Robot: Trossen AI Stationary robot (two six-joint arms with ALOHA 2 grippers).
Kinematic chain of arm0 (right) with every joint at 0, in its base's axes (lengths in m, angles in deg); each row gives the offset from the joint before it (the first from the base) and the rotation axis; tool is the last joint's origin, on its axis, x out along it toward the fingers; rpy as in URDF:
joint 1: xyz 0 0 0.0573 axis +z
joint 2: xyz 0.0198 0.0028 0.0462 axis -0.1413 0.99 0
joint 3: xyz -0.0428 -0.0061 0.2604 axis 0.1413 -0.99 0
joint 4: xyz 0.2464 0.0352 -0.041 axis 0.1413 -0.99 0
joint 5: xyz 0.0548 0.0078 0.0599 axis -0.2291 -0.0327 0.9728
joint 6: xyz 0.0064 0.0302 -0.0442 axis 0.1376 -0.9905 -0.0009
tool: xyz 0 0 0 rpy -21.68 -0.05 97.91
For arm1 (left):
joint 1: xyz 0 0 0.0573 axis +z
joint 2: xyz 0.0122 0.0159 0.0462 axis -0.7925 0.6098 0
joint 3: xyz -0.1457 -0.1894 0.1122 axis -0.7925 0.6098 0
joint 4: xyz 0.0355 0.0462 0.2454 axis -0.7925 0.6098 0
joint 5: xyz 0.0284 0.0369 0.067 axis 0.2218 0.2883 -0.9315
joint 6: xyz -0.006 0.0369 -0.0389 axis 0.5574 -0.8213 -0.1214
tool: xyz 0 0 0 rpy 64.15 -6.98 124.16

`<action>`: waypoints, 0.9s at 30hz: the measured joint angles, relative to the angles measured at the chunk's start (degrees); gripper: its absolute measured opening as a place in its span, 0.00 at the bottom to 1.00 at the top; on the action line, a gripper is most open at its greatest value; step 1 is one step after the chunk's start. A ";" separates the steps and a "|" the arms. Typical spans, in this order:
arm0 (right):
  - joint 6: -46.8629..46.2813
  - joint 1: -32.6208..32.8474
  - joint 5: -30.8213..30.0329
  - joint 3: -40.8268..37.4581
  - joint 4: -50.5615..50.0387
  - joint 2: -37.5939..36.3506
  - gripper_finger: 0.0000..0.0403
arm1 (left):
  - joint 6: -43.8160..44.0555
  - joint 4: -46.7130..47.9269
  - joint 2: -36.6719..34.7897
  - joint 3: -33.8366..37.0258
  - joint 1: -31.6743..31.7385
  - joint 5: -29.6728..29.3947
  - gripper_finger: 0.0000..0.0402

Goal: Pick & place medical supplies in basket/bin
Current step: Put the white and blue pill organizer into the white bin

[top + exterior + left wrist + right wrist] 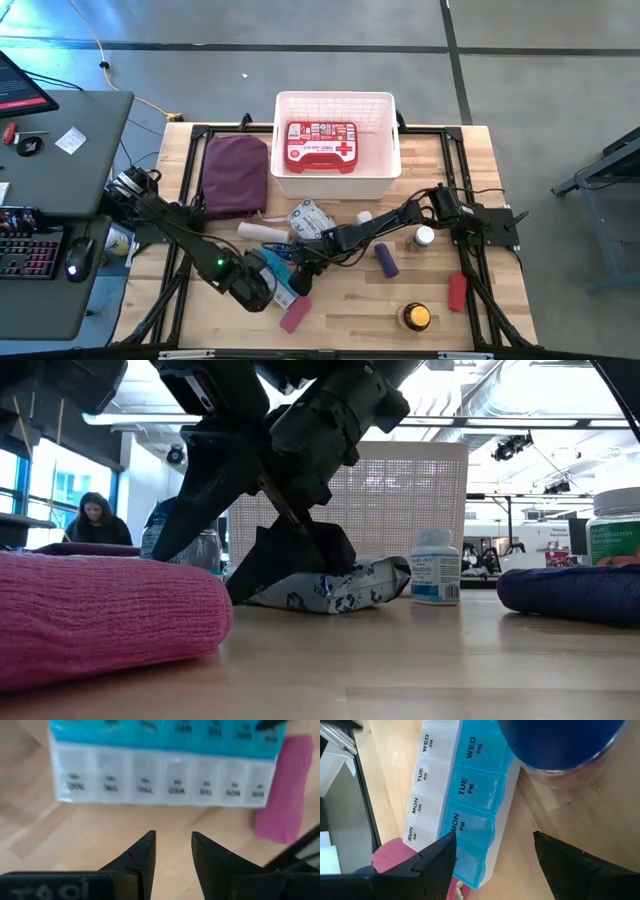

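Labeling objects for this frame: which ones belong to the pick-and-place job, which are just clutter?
Job:
white basket
red first-aid case, already inside the basket
pill organizer
wipes packet
pink roll
purple roll
red roll
amber jar
small bottle

Clutter:
maroon pouch
keyboard
mouse

Robotics laboratory or test workshop in an open industrial hall. The wooden table top [440, 300] sits in a black metal frame [462, 160] on a bare grey concrete floor [540, 80] marked with dark seams. To its side stands a grey workstation desk [60, 140] carrying a keyboard [28, 256], a mouse [75, 258] and the corner of a monitor [20, 88], with a yellow cable [100, 50] trailing across the floor. The low view shows a high ceiling with exposed ducting [560, 395] and strip lighting [130, 418], large windows [60, 490], and a person [95, 520] seated in the background.
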 joint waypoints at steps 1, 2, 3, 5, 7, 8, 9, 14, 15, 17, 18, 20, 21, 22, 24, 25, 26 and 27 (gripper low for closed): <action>0.00 0.00 0.01 0.00 0.01 0.00 0.64 | 0.00 0.96 0.00 -0.20 0.00 -0.97 0.40; 0.00 0.00 0.05 0.00 0.01 0.00 0.64 | -0.01 1.80 0.00 -0.21 0.00 -1.66 0.40; 0.00 0.00 0.14 0.00 0.01 0.00 0.64 | 0.02 2.50 0.00 -0.02 0.00 -2.14 0.40; -0.03 0.00 0.49 0.00 -0.04 0.00 0.64 | 0.18 3.40 0.00 0.86 0.00 -2.67 0.40; -0.03 0.00 0.98 0.00 -0.06 0.00 0.64 | 0.72 3.35 0.02 2.42 0.00 -2.86 0.40; -0.02 0.00 1.28 0.00 -0.06 0.00 0.64 | 1.47 3.33 0.18 3.26 0.00 -2.88 0.40; 0.00 0.00 1.55 0.00 -0.04 0.00 0.64 | 2.31 3.24 0.24 4.18 0.00 -2.80 0.40; 0.24 0.00 3.51 0.00 0.39 0.00 0.64 | 4.61 -1.99 0.26 8.96 0.00 -1.16 0.40; 0.26 0.00 4.00 0.00 0.42 0.00 0.64 | 4.66 -3.46 0.26 9.78 0.00 -0.77 0.40; 0.33 0.00 4.50 0.00 0.46 0.00 0.64 | 4.74 -6.71 0.26 11.37 0.00 0.58 0.40; 0.32 0.00 4.52 0.00 0.47 0.00 0.64 | 4.91 -7.75 0.26 12.02 0.00 0.78 0.40; 0.30 0.00 4.52 0.00 0.55 0.00 0.64 | 5.77 -9.25 0.26 12.96 -0.01 1.01 0.40; 0.26 0.00 4.50 0.00 0.55 0.00 0.64 | 6.31 -9.59 0.26 13.32 -0.02 1.05 0.40; 0.27 0.00 4.42 0.00 0.55 0.00 0.64 | 6.67 -9.63 0.26 13.67 -0.02 1.06 0.40; 0.26 0.00 4.29 0.00 0.57 0.00 0.64 | 7.01 -10.02 0.26 14.39 -0.02 1.55 0.40; 0.26 0.00 4.00 0.00 0.56 0.00 0.64 | 7.02 -10.15 0.27 14.58 -0.02 1.75 0.40; 0.26 0.00 3.75 0.00 0.55 0.00 0.64 | 7.02 -10.34 0.26 14.73 -0.02 1.89 0.40; 0.28 0.00 3.64 0.00 0.55 0.00 0.64 | 7.02 -10.33 0.26 14.77 -0.02 2.10 0.40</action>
